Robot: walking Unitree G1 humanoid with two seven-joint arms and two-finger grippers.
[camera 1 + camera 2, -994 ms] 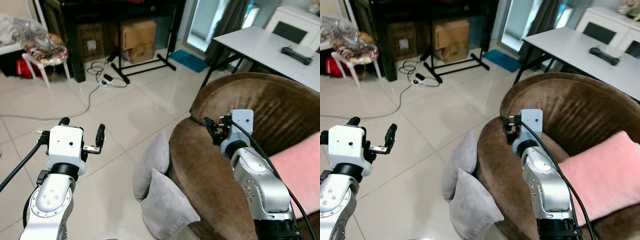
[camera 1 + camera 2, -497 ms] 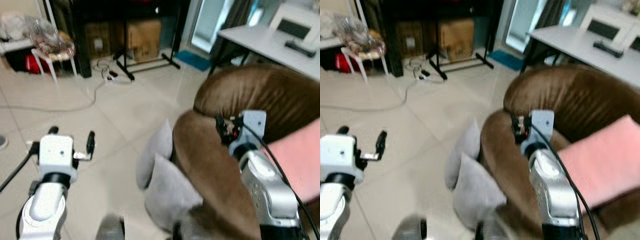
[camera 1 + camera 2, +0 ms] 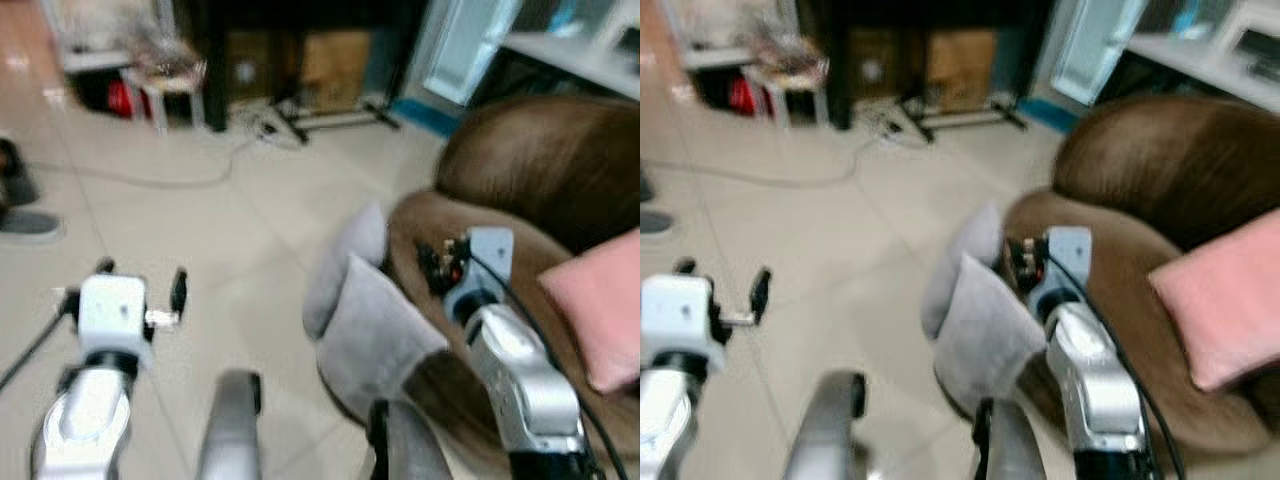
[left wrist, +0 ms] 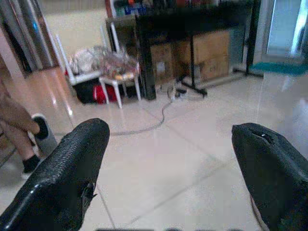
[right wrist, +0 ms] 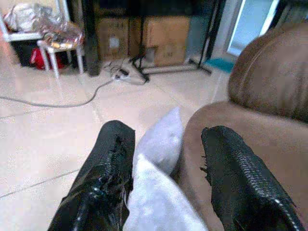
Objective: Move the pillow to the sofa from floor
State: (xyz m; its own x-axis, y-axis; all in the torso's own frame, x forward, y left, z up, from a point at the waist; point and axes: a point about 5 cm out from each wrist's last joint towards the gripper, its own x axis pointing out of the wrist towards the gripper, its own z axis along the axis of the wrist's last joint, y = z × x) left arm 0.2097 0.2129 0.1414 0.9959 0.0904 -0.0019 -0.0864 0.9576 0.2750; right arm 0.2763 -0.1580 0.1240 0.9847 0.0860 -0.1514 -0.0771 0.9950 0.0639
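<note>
The grey pillow (image 3: 375, 330) stands on its edge on the floor (image 3: 230, 240), leaning against the seat edge of the brown sofa (image 3: 530, 170), probably because it slid off there. The right gripper (image 3: 437, 262) hangs above the sofa seat's edge with its fingers apart and nothing between them; the pillow is just below and beside it. The left gripper (image 3: 140, 285) is also spread and empty over bare tiles, and the pillow lies well apart from it, toward the sofa.
</note>
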